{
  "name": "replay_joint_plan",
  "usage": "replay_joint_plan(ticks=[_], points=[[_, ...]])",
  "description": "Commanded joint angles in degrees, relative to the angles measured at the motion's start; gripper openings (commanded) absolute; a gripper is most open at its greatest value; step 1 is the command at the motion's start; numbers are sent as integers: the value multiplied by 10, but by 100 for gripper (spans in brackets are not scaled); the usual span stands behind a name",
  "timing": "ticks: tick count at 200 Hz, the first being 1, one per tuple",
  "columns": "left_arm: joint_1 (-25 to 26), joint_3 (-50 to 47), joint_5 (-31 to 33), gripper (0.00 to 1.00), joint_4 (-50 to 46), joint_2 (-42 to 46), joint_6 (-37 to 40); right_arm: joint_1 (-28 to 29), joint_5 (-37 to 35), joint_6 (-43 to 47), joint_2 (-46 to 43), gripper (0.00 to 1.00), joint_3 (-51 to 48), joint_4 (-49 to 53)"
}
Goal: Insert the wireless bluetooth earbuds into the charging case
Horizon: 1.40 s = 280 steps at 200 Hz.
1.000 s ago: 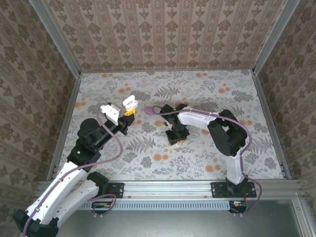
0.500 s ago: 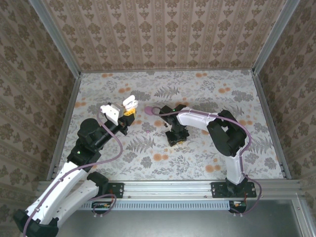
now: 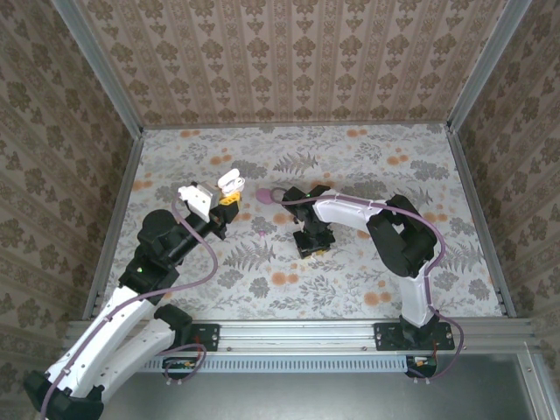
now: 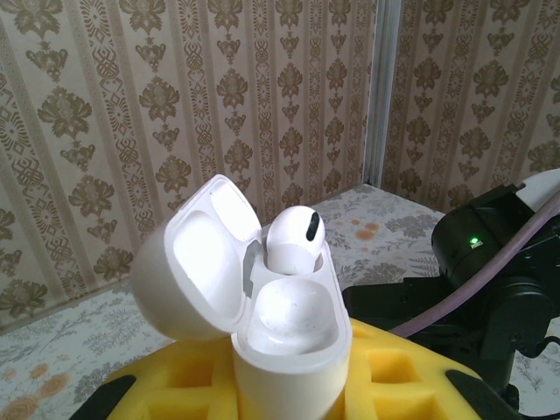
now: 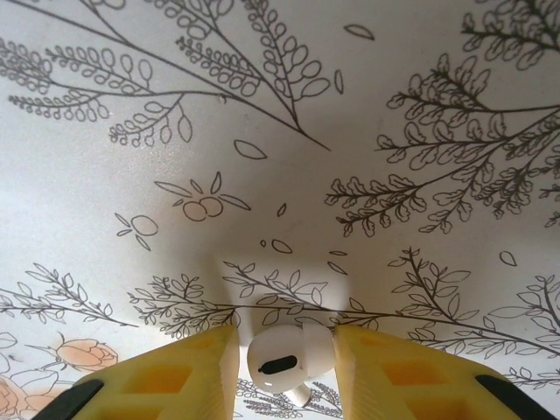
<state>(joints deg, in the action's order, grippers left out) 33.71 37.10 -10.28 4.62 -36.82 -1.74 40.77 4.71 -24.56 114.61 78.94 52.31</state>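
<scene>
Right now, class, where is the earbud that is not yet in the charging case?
The loose earbud sits between the yellow fingers of the right pincer, low in the right wrist view, close to the floral table.

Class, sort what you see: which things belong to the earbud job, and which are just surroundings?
Job:
charging case, lid open, held by the left gripper
seated earbud inside it
second earbud between the fingers of the right gripper

Just there:
floral table cover
patterned walls
metal frame rail
</scene>
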Motion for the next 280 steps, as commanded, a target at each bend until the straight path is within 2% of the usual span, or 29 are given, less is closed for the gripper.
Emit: replay_joint_plan(ticks=[1,59,113,185,237,280], points=[[4,1,-2,23,20,-1,-7,-3,2,-27,18,35,3,-20],[4,0,-3,23,21,-1,-9,-3,-3,-27,12,33,2,-21],[4,0,-9,22,27,-15,-13,-6,-24,-42,-36,31,-12,-35],[13,6,-24,22,79,-90,-27,-24,-76,-65,-185,32,-21,-40],[34,19,-32,22,139,-176,-39,-32,-80,-82,-274,32,28,-47],[52,27,-36,22,183,-232,-46,-34,-74,-103,-335,32,58,-93]])
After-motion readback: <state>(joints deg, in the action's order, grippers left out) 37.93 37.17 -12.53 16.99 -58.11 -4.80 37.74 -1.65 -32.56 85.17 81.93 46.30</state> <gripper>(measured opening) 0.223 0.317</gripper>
